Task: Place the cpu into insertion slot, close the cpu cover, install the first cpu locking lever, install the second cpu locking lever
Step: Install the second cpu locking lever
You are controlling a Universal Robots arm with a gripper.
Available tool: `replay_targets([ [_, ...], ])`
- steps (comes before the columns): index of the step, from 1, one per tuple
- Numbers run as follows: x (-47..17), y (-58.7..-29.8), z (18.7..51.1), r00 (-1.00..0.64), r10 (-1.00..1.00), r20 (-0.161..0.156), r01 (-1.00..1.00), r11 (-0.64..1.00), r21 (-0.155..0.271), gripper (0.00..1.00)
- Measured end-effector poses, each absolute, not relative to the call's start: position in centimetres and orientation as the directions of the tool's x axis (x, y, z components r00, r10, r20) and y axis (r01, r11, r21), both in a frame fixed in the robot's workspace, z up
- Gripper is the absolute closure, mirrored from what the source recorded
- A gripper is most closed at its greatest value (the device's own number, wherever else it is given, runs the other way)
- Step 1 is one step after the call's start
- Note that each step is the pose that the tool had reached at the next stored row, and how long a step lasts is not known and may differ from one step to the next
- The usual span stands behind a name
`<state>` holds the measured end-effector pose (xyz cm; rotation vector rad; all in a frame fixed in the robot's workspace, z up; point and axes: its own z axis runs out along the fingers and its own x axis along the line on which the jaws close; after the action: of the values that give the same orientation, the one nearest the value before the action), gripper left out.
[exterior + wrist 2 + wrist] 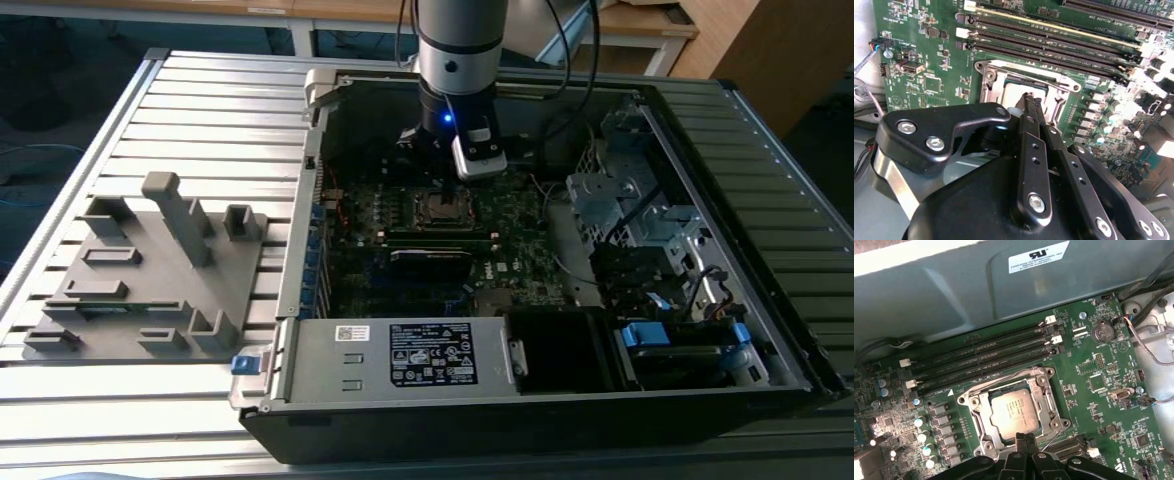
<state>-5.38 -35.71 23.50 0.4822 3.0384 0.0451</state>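
Observation:
The cpu [1010, 411] lies flat in the insertion slot [442, 207] on the green motherboard, its dull silver top showing. The cpu cover [1048, 399], a shiny metal frame, lies down around it with the chip showing through its window. My gripper [1025, 438] hovers at the socket's edge, shut, with nothing between its black fingers [1030, 107]. In the second wrist view the fingertips cover part of the cpu [1015, 90] and the cpu cover [995, 75]. A thin metal lever rod [1054, 436] slants beside the fingertips. In the exterior view the gripper [438, 185] hangs just above the socket.
Long black memory slots [979, 357] run next to the socket. The open case's metal wall [954, 290] stands close behind them. A power supply [400, 355], a drive cage [641, 220] and cables crowd the case. A grey fixture block [147, 270] sits at the exterior view's left.

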Motion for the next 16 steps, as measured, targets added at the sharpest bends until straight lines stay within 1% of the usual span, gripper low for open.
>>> replay_targets([
  [16,-5.38,-35.79,23.69,-0.949,0.31,-0.059,0.308,0.951,0.039,0.89],
])
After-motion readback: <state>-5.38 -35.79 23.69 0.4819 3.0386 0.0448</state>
